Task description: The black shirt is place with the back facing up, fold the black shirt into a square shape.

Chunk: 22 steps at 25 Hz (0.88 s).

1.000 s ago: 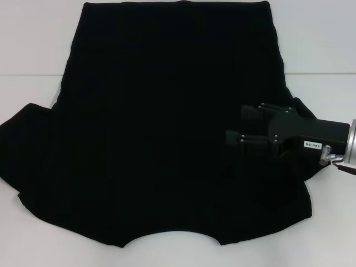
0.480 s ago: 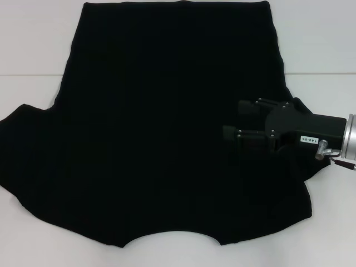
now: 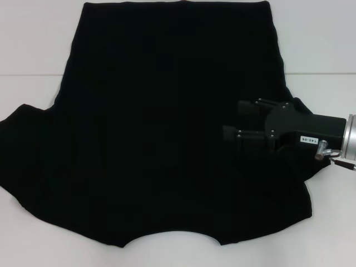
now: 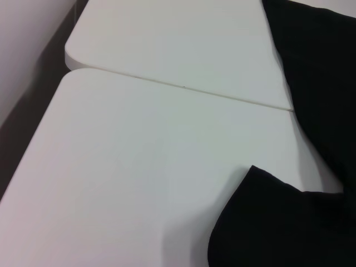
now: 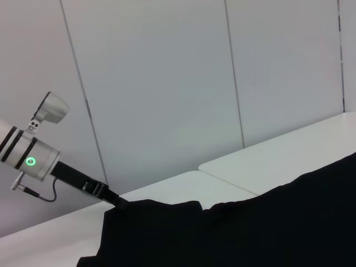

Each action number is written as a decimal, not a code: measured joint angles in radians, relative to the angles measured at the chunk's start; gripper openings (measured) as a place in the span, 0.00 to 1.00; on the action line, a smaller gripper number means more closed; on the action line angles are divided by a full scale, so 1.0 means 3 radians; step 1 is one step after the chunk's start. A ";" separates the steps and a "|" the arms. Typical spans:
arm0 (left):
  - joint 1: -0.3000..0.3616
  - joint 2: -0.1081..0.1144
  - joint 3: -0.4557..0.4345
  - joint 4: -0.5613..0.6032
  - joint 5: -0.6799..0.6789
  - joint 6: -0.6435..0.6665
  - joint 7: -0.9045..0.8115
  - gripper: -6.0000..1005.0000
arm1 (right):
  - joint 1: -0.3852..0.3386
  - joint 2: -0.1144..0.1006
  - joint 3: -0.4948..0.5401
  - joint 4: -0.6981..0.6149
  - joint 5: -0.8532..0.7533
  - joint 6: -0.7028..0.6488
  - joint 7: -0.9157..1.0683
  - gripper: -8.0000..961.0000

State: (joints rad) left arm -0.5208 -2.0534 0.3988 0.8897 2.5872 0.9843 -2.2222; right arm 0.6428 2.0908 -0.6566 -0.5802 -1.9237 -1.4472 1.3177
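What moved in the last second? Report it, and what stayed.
The right pincer slid a little further in over the black shirt, toward the robot's left, then stopped; its fingers stayed spread. The sleeve on the robot's left shifted a little outward; the rest of the shirt lies flat as before on the white table.

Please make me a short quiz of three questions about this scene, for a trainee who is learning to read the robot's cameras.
1. In the head view, where over the black shirt is the right claw?
A) its right side
B) its left side
C) its far hem
2. True or false: in the head view, the left claw reaches over the middle of the shirt.
3. Fill in: the shirt lies spread on a ____ table.

Key:
1. A.
2. False. The head view does not show it at all. The right wrist view shows it at the shirt's edge.
3. white.
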 joint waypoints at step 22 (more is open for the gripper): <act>-0.0517 -0.0130 0.0601 -0.0080 -0.0296 0.0222 0.0078 0.04 | -0.0040 0.0000 0.0000 0.0001 0.0000 -0.0015 -0.0025 0.92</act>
State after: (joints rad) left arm -0.6759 -2.0925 0.5791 0.8659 2.4984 1.0508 -2.1988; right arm 0.6307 2.0907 -0.6565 -0.5798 -1.9236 -1.4516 1.3101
